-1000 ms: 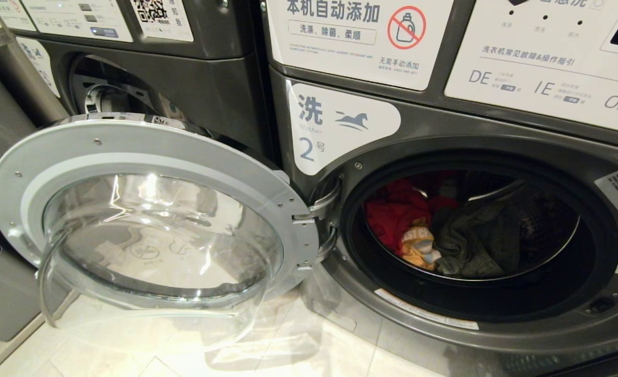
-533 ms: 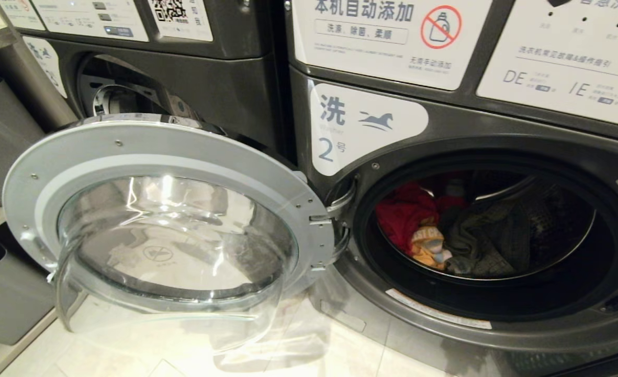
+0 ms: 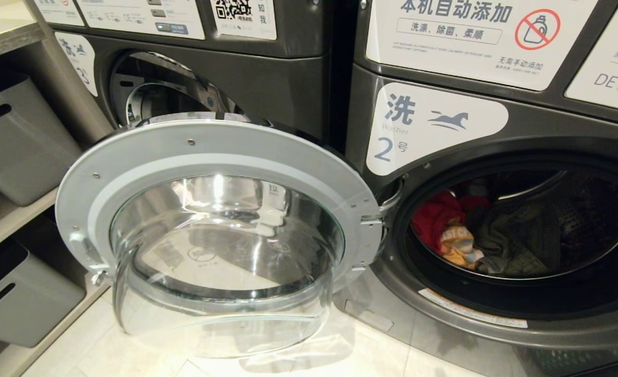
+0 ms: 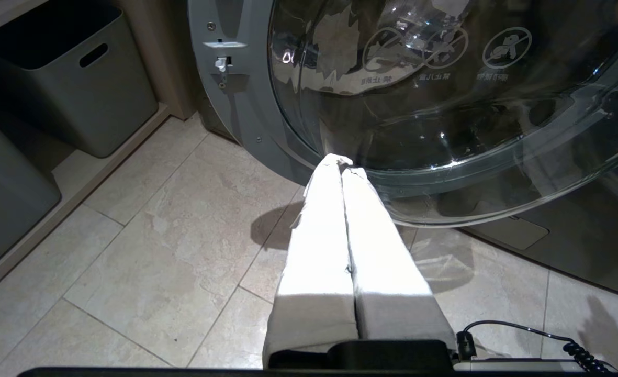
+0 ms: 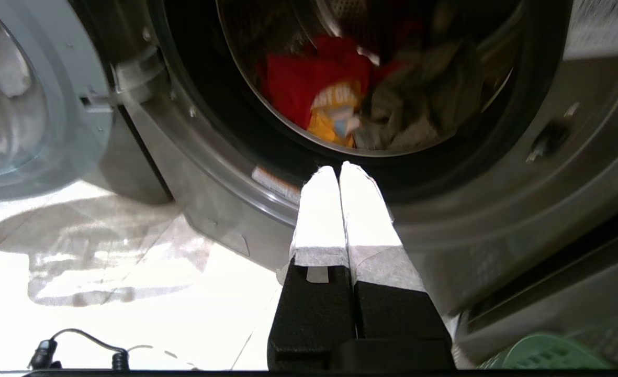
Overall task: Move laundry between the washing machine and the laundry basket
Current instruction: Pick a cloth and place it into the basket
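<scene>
Tiled floor (image 4: pixel 146 235), washer (image 3: pixel 497 131) door (image 3: pixel 220 152) open, clothes (image 5: pixel 361 89) inside; both grippers, left (image 4: pixel 340 162) and right (image 5: pixel 337 168), fingers pressed together, empty.

Floor: pale beige stone-look tiles (image 3: pixel 146 340), glossy, bright glare lower centre. Left edge of frame: light wood shelving unit (image 3: pixel 5 230) holding grey plastic storage bins with slot handles (image 3: pixel 10 136). Second dark-grey washer (image 3: pixel 225 68) upper left.

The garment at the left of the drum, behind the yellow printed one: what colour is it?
Red. The garment shows best in the right wrist view, beside a dark olive-grey piece.
</scene>
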`<state>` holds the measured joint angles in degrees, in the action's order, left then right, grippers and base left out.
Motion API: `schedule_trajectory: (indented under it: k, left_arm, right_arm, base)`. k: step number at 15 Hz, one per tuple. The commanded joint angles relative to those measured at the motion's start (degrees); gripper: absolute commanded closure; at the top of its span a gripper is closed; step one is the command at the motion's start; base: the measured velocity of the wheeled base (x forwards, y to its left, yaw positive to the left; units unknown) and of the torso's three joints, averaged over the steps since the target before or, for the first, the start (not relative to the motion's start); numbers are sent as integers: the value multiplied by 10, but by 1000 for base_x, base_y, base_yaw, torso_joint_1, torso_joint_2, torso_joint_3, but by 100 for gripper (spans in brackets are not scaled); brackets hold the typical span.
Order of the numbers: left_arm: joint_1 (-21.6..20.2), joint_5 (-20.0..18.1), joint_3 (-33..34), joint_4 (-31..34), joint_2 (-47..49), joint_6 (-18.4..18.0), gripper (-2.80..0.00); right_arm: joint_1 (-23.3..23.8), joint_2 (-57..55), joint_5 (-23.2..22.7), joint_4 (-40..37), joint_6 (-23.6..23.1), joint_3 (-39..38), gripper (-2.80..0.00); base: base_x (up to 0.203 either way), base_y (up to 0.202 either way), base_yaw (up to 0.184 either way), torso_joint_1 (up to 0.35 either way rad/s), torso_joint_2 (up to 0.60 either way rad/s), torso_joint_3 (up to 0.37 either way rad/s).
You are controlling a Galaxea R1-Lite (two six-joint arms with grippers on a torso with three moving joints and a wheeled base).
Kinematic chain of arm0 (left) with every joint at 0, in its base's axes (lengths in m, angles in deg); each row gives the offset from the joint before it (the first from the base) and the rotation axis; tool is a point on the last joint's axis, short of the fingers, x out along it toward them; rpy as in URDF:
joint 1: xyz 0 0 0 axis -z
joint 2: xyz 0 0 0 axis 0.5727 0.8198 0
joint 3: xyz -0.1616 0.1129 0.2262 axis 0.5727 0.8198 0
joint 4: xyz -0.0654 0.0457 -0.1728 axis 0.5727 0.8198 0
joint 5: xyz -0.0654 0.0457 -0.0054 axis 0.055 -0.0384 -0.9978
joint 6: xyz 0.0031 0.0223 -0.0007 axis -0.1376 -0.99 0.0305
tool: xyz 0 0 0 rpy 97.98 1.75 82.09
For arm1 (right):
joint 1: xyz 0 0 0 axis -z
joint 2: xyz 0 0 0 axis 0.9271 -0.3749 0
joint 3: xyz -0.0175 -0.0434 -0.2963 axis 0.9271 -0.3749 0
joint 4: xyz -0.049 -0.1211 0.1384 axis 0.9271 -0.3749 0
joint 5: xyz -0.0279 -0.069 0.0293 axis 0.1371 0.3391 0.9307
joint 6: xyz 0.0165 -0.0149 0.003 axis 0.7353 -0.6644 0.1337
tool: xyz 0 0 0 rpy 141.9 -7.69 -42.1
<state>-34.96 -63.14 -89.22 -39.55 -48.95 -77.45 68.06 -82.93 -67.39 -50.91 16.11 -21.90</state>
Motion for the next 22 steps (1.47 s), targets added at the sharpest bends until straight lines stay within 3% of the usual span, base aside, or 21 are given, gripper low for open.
schedule_trajectory:
  k: [1,4,8,12,15,20,22]
  left_arm:
    - [0,0,6,0,0,0,0]
    - [-1,0,6,0,-1,0,0]
    - [0,0,6,0,-1,0,0]
    - [0,0,6,0,-1,0,0]
    - [0,0,6,0,-1,1,0]
    - [0,0,6,0,-1,1,0]
    - [0,0,6,0,-1,1,0]
  right_arm:
    - [0,-99,-5,-10,-9,85,0]
    - [0,-276,-32,-26,-47,131,0]
    - [-1,-451,-77,-20,-127,123,0]
    - [-2,-594,-85,40,-138,111,0]
    - [-2,-735,-86,150,-122,113,0]
    - [-1,-951,-83,451,-103,113,0]
    - [0,-1012,-76,519,-82,116,0]
  base:
    - [0,0,0,0,0,0]
    - [0,0,0,0,0,0]
    - [0,0,0,0,0,0]
    - [0,0,0,0,0,0]
    - [0,0,0,0,0,0]
    - [0,0,0,0,0,0]
    - [0,0,0,0,0,0]
